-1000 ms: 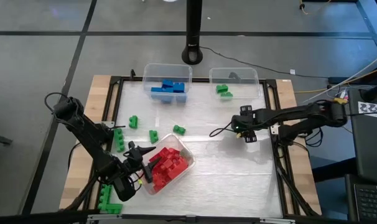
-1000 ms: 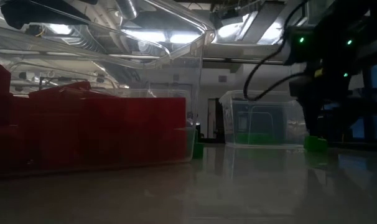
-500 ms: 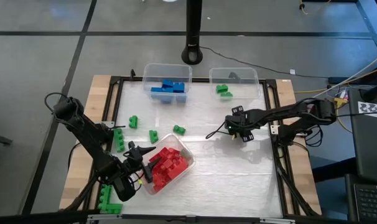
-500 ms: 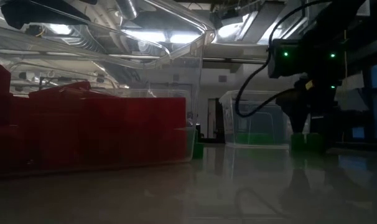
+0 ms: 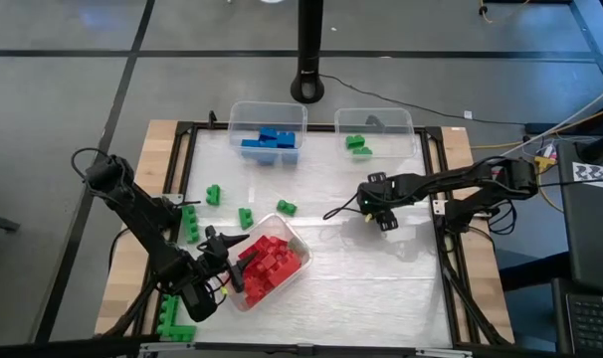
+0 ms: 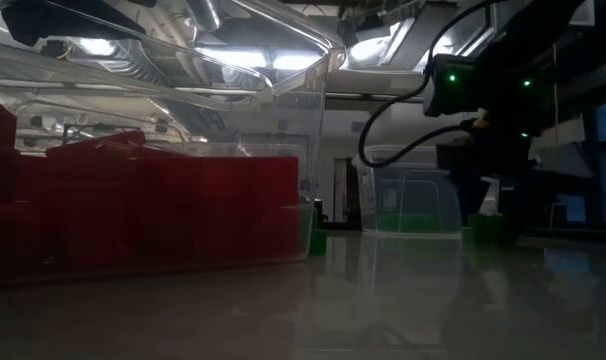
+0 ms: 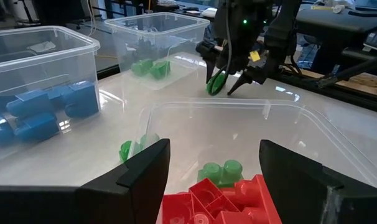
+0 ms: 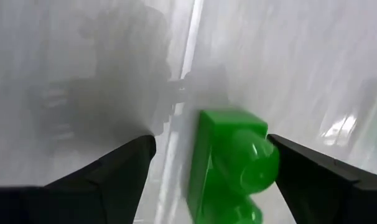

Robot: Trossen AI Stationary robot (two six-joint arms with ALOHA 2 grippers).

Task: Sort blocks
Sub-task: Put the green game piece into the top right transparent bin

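1. Clear bin (image 5: 240,298) near the table's front left, tilted, packed with red blocks (image 5: 267,263); left gripper (image 5: 225,261) hovers at its rim, fingers spread wide, nothing held.
2. Far bin (image 5: 236,111) holds blue blocks (image 5: 272,141).
3. Neighbouring far bin (image 5: 411,123) holds two green blocks (image 5: 357,145).
4. Right gripper (image 5: 365,203) over mid-table, jaws wide, a green block (image 8: 229,163) between its fingers; grip uncertain.
5. Loose green blocks (image 5: 246,216) lie left of centre.

Small studded plastic bricks come in three colours: red ones (image 5: 269,264) heaped in a clear plastic bin (image 5: 295,235), blue ones (image 5: 272,140) in a second clear bin (image 5: 236,111), green ones (image 5: 357,144) in a third (image 5: 409,119), more green bricks (image 5: 191,222) loose on the glossy pale tabletop (image 5: 361,268)
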